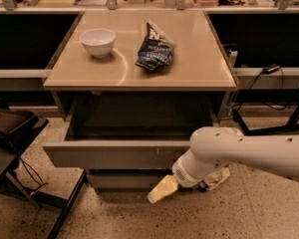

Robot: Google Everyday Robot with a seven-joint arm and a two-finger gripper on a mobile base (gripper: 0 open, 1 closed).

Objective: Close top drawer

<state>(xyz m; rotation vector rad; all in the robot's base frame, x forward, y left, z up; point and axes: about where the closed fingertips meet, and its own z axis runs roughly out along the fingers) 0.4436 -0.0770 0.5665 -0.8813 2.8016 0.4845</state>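
Observation:
The top drawer [114,154] is a wide gray metal drawer pulled out from under the beige cabinet top [199,59]. Its deep gray interior shows above its flat front. My gripper [162,189] is a pale yellow tip on a white arm that reaches in from the right. It sits just below the drawer front, right of centre, in front of a lower drawer front [124,180].
A white bowl [97,42] and a dark blue chip bag [155,49] lie on the cabinet top. A dark chair or cart [10,133] stands at left. Cables and black table legs [279,128] stand at right. The floor is speckled.

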